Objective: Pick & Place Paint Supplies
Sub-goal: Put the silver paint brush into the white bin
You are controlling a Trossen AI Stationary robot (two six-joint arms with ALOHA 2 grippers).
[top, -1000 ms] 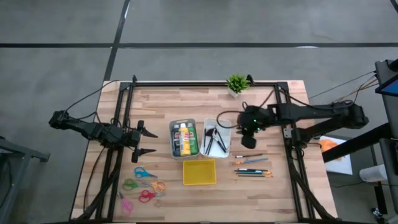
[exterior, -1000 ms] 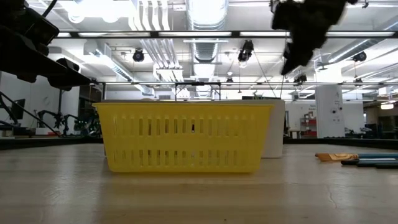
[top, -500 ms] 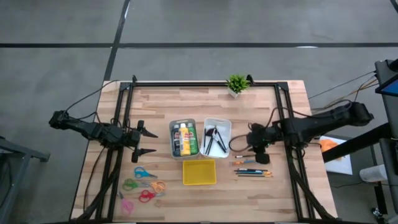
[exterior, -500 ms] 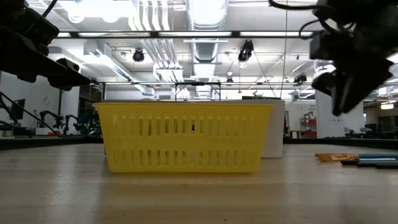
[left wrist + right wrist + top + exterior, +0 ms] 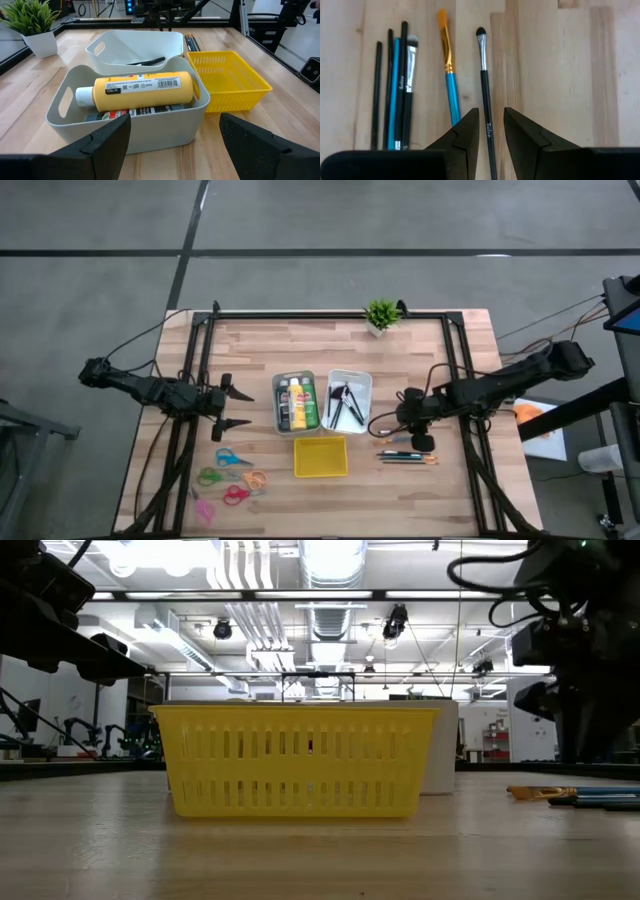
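Overhead, right gripper (image 5: 421,442) hangs over loose brushes (image 5: 406,455) on the table (image 5: 330,500); left gripper (image 5: 240,407) waits beside the grey bin (image 5: 294,402) of bottles; right wrist: fingers (image 5: 467,135) slightly apart, straddling one dark brush (image 5: 486,100), holding nothing; left wrist: fingers (image 5: 107,140) spread wide, empty, yellow bottle (image 5: 137,90) lying in the bin.

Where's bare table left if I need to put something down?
Free: the strip between the plant and the grey bin and white bin; also the front edge below the yellow basket. Crowded: scissors front-left, brushes under the right pincer.
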